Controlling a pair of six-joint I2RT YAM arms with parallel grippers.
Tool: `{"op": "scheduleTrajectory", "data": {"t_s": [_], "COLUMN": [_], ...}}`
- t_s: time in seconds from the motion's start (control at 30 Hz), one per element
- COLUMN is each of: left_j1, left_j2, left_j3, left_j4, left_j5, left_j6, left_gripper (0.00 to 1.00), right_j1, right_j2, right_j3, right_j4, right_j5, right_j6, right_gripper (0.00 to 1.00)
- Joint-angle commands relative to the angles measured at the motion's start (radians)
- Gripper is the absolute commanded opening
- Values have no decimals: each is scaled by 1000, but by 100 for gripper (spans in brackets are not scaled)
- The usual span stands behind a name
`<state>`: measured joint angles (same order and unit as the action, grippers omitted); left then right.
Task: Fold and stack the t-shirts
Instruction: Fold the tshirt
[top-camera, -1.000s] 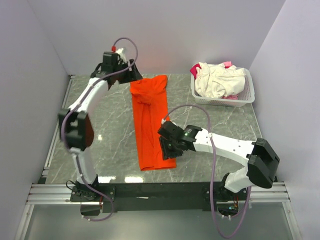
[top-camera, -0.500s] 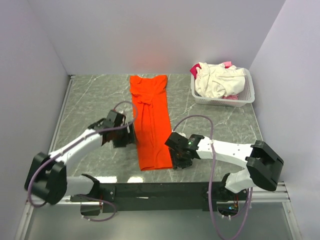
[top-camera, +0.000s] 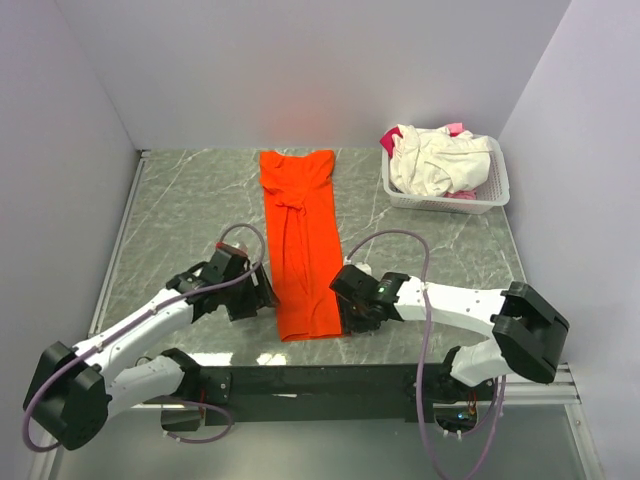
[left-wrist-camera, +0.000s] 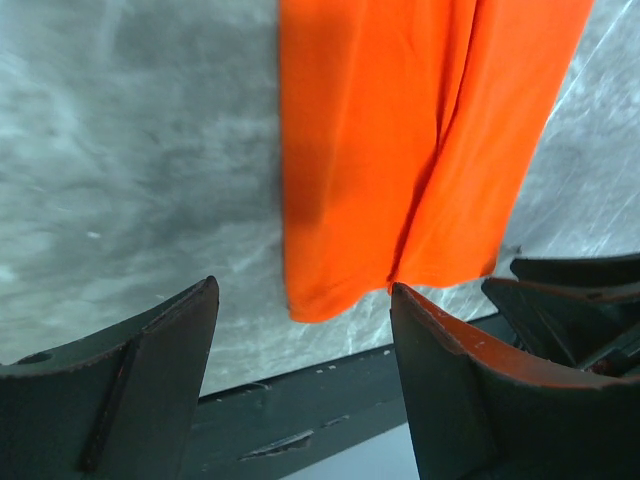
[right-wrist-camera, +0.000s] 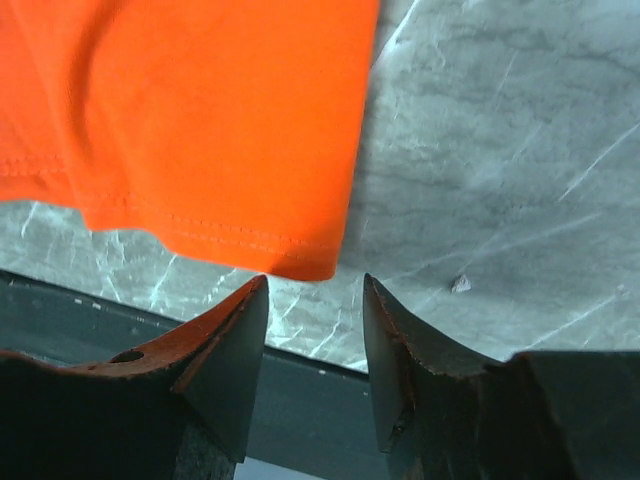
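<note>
Orange t-shirt (top-camera: 300, 250) — long folded strip, grey marble table (top-camera: 180, 200), pale walls (top-camera: 300, 70)

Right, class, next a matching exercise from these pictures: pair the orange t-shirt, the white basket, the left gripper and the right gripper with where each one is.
1 orange t-shirt
2 white basket
3 left gripper
4 right gripper

A far right corner of the table, holding cream and pink garments
B at the strip's near left corner, open
C flat in a long strip mid-table
D at the strip's near right corner, open

Pairs: 1-C, 2-A, 3-B, 4-D
</note>
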<state>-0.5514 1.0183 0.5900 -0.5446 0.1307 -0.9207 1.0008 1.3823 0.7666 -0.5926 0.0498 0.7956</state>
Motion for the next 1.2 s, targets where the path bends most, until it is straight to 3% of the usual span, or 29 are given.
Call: {"op": "scheduleTrajectory", "data": {"t_s": [0.0, 0.47, 0.93, 1.17], "left_j1": [-47, -199, -246, -248], "left_j2": [32, 235, 301, 310], "left_j3": [-15, -7, -35, -99], "left_j4": [58, 127, 135, 193], "left_j5": [-20, -16, -40, -34], "left_j6": [-75, -144, -176, -188], "left_gripper": [75, 72, 45, 16], "right_j1": [-5, -21, -25, -25], "right_j2": [12, 83, 67, 34], "right_j3": [22, -1, -18, -49], "right_j4": [42, 68, 51, 51], "right_j5": [48, 53, 33, 25], "right_j6": [14, 5, 10, 37], "right_gripper": [50, 34, 22, 9]}}
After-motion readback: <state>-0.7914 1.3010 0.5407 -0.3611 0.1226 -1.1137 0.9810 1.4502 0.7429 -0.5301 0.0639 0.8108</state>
